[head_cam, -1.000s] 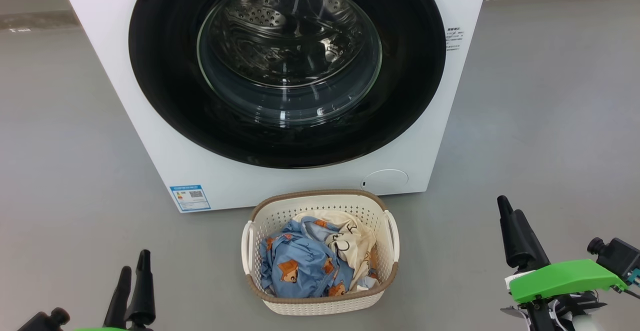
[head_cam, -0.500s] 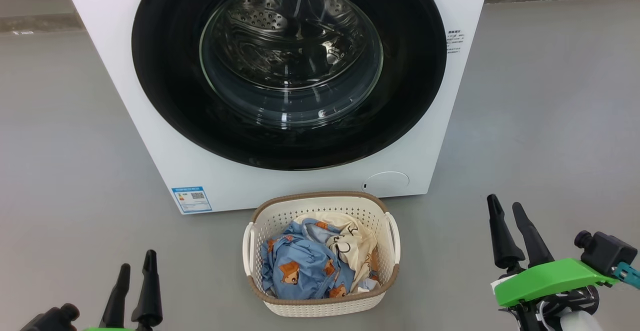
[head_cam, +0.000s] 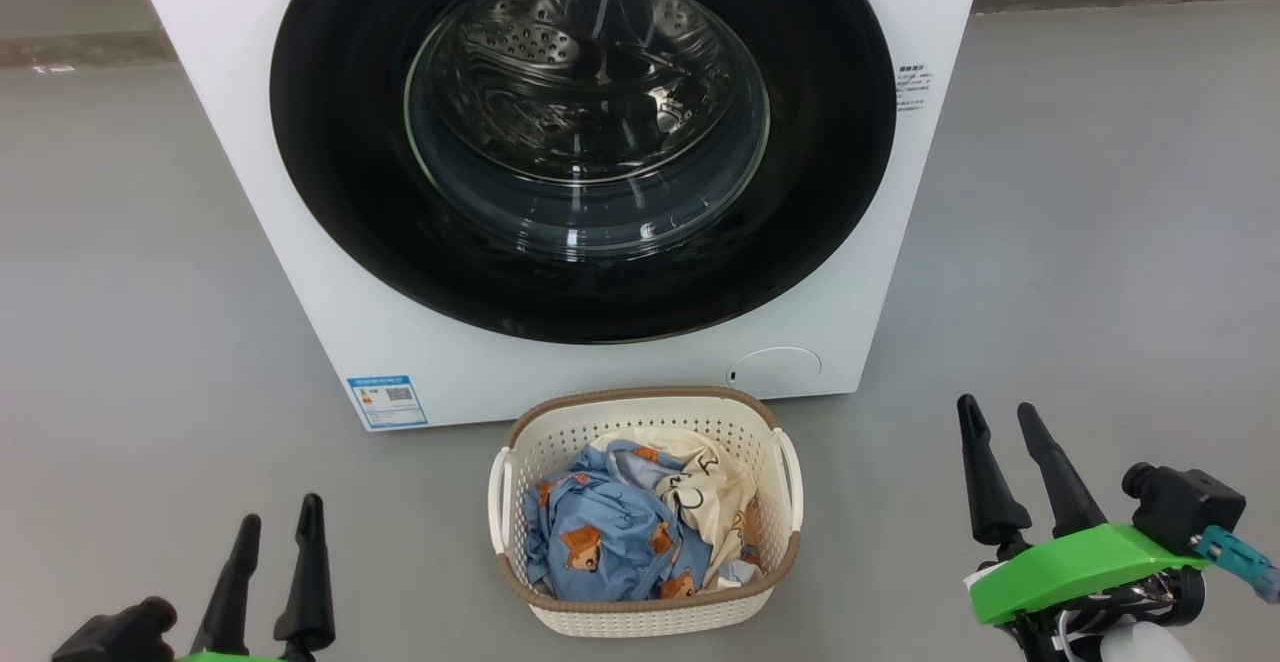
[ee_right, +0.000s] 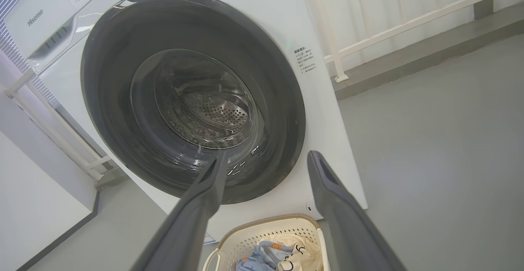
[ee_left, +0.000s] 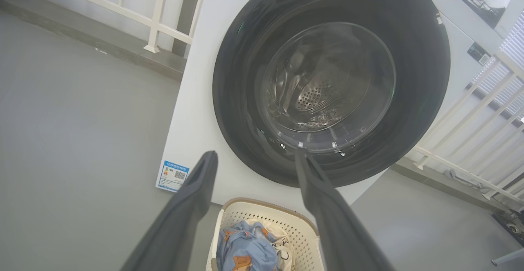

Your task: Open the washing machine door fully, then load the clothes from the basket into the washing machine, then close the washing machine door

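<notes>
The white washing machine (head_cam: pixel 250 142) stands ahead with its round black-rimmed door (head_cam: pixel 330 172) shut flat against the front; the steel drum shows through the glass. On the floor before it sits the cream basket (head_cam: pixel 645 617), holding the clothes (head_cam: pixel 610 532): a blue bear-print garment and a cream one. My left gripper (head_cam: pixel 278 517) is open at the lower left, left of the basket, holding nothing. At the lower right my right gripper (head_cam: pixel 998 418) is open and empty too, well right of the basket. Both wrist views look up at the door (ee_left: pixel 237 78) (ee_right: pixel 106 99) past spread fingers.
Grey floor (head_cam: pixel 150 342) spreads on both sides of the machine. A white railing (ee_left: pixel 155 21) runs behind the machine on the left, and another railing (ee_right: pixel 409 21) stands on its right. A blue label (head_cam: pixel 386 401) and a round lower flap (head_cam: pixel 775 369) mark the machine's front.
The head camera has shifted slightly. My right gripper has turned and drifted left, its two fingers now showing apart. The left gripper has turned too. Door, basket and clothes are unchanged.
</notes>
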